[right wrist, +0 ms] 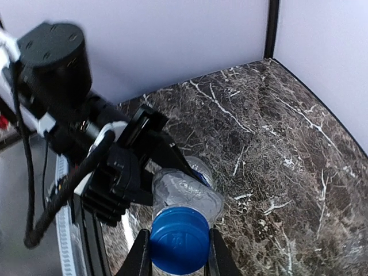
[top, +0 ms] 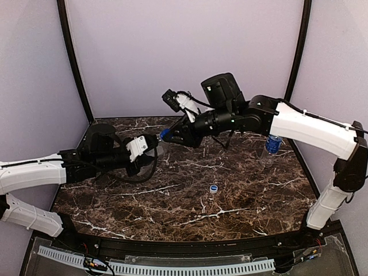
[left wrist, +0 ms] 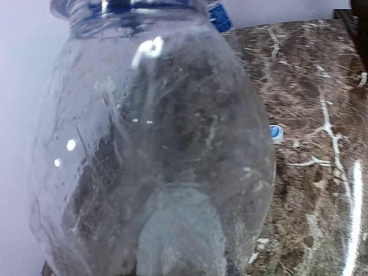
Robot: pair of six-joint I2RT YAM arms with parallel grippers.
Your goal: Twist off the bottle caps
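Note:
A clear bottle [top: 154, 144] is held in the air over the back of the table, lying roughly level, with my left gripper [top: 148, 145] shut around its body. In the left wrist view the bottle [left wrist: 155, 144] fills almost the whole frame and hides the fingers. Its dark blue bottle cap [right wrist: 179, 239] points toward my right arm. My right gripper [right wrist: 179, 247] is shut on that cap, one black finger pressed on each side. The same cap [top: 164, 135] shows in the top view between the two arms.
A bottle with a blue label [top: 272, 145] stands upright at the right side of the marble table [top: 172, 207]. A loose pale blue-and-white cap [top: 213, 188] lies near the table's middle, seen also as the cap [left wrist: 276, 133] in the left wrist view. Purple walls surround the table.

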